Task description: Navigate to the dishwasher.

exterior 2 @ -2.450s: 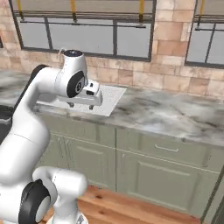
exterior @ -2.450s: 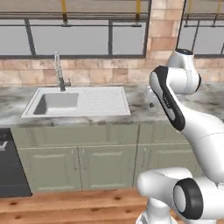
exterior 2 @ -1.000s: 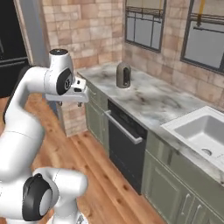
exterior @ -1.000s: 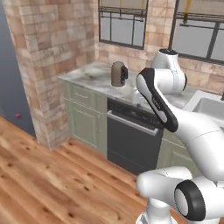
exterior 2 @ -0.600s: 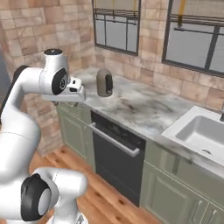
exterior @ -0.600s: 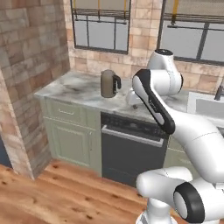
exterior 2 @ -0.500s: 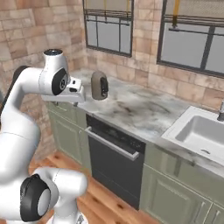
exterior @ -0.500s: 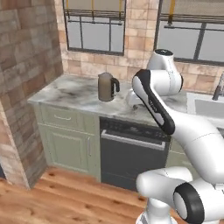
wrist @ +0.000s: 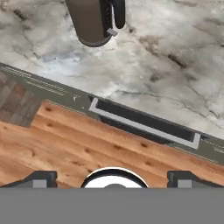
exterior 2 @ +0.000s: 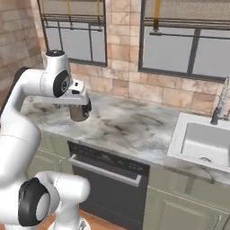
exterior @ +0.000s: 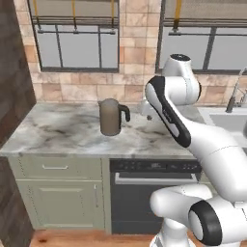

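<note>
Jaws wide apart, high above dishwasher [wrist: 144, 124] top edge.

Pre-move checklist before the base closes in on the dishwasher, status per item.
1. Dishwasher in view ahead, under the counter: ok.
2. Dishwasher door shut, handle flush across the front: ok.
3. Wood floor in front of the door free of obstacles: ok in the hand view.
4. End effector open and empty, fingertips spread: ok.
5. Arm raised over the floor in front of the counter, well short of the kettle; clearance between them: ok.
6. Base squarely centred on the dishwasher: cannot tell.
</note>
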